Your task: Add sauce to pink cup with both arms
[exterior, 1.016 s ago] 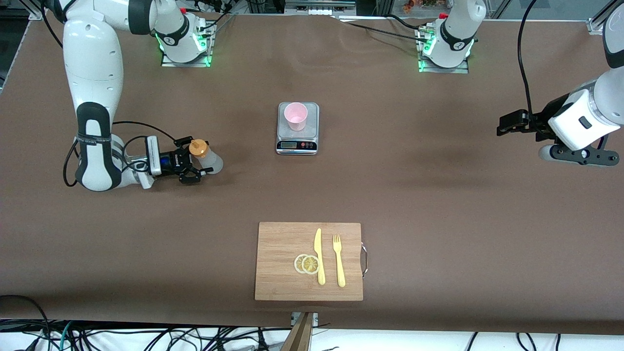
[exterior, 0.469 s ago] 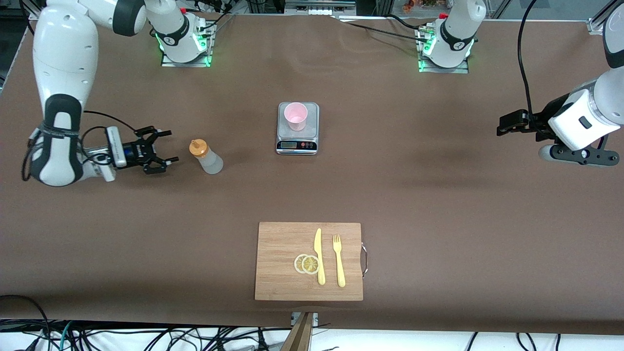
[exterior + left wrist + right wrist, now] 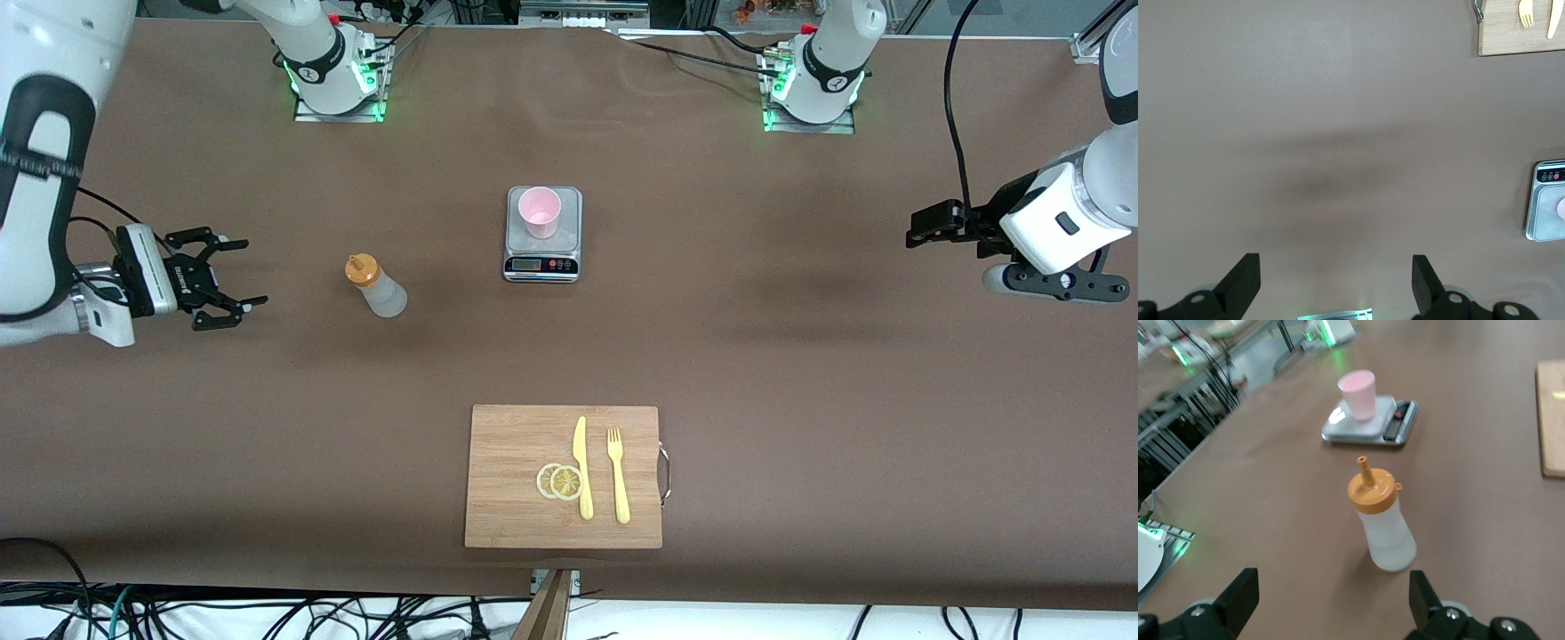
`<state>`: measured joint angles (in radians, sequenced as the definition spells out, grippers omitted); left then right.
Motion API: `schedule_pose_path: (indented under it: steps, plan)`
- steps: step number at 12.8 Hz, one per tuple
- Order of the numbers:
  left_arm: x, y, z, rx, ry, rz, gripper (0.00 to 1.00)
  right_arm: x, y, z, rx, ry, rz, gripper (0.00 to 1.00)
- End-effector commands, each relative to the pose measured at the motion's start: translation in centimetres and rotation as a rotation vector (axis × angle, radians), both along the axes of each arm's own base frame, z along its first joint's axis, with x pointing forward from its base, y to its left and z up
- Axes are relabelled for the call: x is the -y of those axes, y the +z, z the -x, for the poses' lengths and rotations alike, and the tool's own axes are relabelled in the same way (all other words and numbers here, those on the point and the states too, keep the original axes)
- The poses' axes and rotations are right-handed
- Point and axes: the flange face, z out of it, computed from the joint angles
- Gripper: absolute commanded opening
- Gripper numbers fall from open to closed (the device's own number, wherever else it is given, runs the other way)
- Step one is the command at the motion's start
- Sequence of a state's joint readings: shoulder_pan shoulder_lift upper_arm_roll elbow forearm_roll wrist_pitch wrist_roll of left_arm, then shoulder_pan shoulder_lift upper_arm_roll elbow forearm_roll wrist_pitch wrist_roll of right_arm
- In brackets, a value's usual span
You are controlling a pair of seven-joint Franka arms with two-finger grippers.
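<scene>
The right hand (image 3: 227, 277), jaws spread and empty, has been drawn back from the upright frosted-white squeeze bottle with orange cap (image 3: 375, 285), left beside the pale pink plastic cup (image 3: 540, 212) on the grey scale (image 3: 543, 233); the left hand (image 3: 925, 225) waits open, suggesting dispensing is finished.

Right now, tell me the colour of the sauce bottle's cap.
Orange-yellow cap on the frosted-white sauce bottle; the right wrist view shows it best.

Matt brown counter (image 3: 800, 373); frosted plastic bottle (image 3: 377, 286); smooth pink plastic cup (image 3: 540, 212); wooden board (image 3: 516, 516); brushed-metal scale (image 3: 569, 213).
</scene>
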<state>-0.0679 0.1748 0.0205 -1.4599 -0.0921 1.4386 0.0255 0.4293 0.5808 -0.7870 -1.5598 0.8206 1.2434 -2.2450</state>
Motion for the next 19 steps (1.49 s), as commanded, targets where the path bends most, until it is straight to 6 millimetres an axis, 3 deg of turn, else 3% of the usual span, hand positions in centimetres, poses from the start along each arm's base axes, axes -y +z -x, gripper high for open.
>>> schedule_pose_path:
  steps: [1,5,8,10,14,17,19]
  plan:
    - [-0.1,0.6,-0.2,0.006,-0.022,0.000,1.00,-3.9,5.6,1.3,0.009,-0.085,0.200,1.00]
    - [-0.1,0.5,-0.3,0.005,-0.022,0.000,1.00,-5.9,11.4,3.7,0.012,-0.254,0.439,1.00]
    - [-0.1,0.3,-0.3,0.002,-0.023,0.000,1.00,-8.6,14.8,4.5,-0.027,-0.427,0.597,1.00]
    - [-0.1,0.3,-0.3,0.002,-0.022,0.000,1.00,-8.5,17.8,5.5,-0.030,-0.553,0.658,1.00]
    - [-0.1,0.3,-0.3,0.002,-0.023,0.000,1.00,-8.6,19.9,6.7,-0.075,-0.754,0.756,1.00]
    - [-0.1,0.3,-0.3,0.002,-0.023,0.000,1.00,-6.8,21.2,5.5,0.020,-1.037,0.772,1.00]
    - [-0.1,0.3,-0.3,0.002,-0.023,0.000,1.00,-6.1,21.4,5.1,0.112,-1.111,0.728,1.00]
